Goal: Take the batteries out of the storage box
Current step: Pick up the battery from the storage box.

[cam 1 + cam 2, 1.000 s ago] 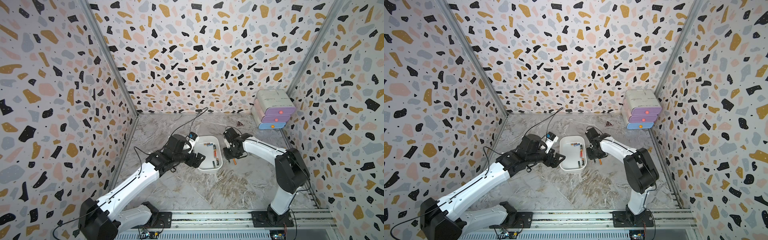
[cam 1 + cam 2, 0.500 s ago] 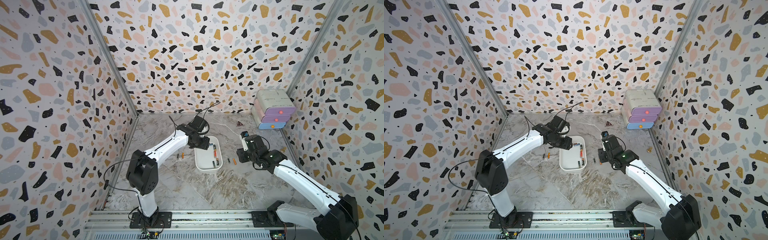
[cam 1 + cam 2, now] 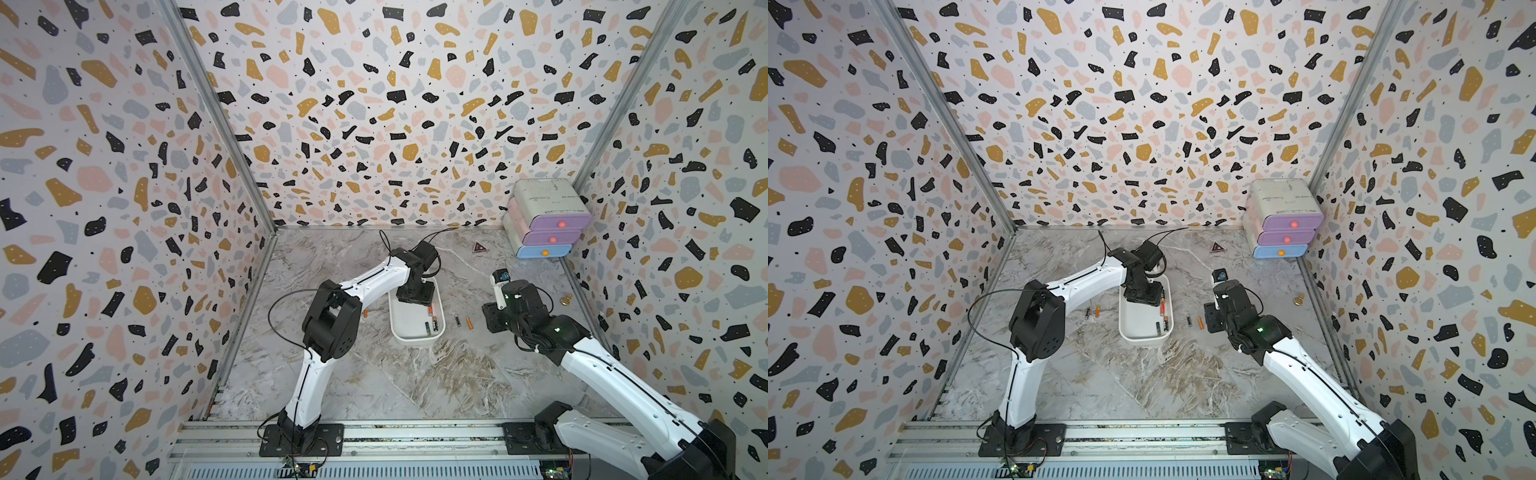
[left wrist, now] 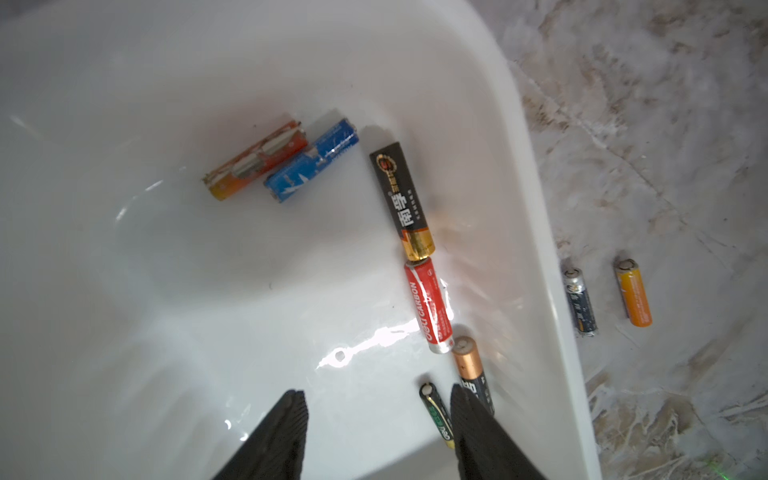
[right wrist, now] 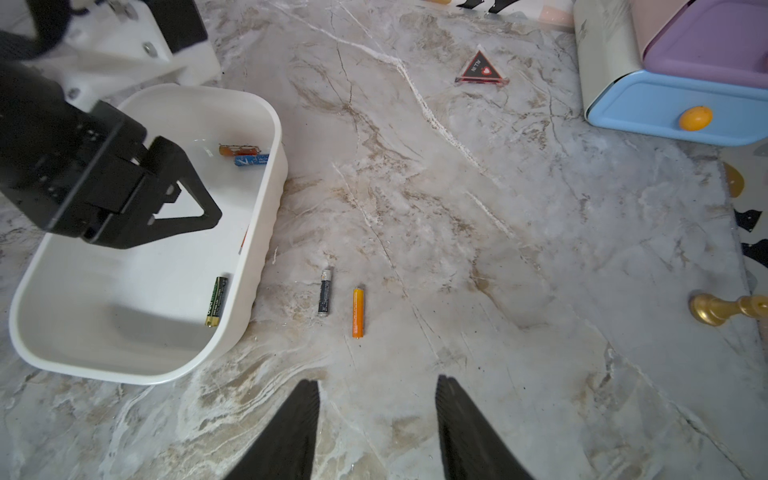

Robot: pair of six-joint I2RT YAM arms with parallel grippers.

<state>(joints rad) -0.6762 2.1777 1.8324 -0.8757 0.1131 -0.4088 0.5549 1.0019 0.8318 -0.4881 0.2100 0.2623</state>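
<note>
- The left gripper [image 4: 376, 399] was down inside the box [image 4: 536, 208], jaws parted, nothing clamped between them.
- Six batteries [image 4: 430, 316] lay on the box floor in the left wrist view.
- An orange-red battery [image 4: 257, 164] and a blue battery [image 4: 311, 160] lay side by side.
- A black-gold battery [image 4: 401, 199], a red battery [image 4: 428, 305] and a copper-topped battery [image 4: 471, 374] ran end to end along one long wall.
- A thin green battery [image 4: 436, 411] sat just inside one left finger [image 4: 478, 436]; whether they touched, I could not tell.
- The right gripper [image 5: 378, 384] hung over bare table [image 5: 457, 249], clear of the box, jaws spread and empty.
- On the table between the box and the right gripper lay a black battery [image 5: 325, 293] and an orange battery [image 5: 357, 307], parallel, near each other but apart.
- On the other side of the box, in a top view, a dark battery [image 3: 1088, 312] and a second orange battery [image 3: 1097, 311] lay together on the table.
- In both top views the box [image 3: 409, 324] sat mid-table, with the left gripper [image 3: 415, 296] at its far end.
- A drawer unit [image 3: 548, 224] stood in the far right corner, a brass knob [image 3: 566, 298] lay by the right wall, and a triangle [image 3: 479, 247] lay near the back.
</note>
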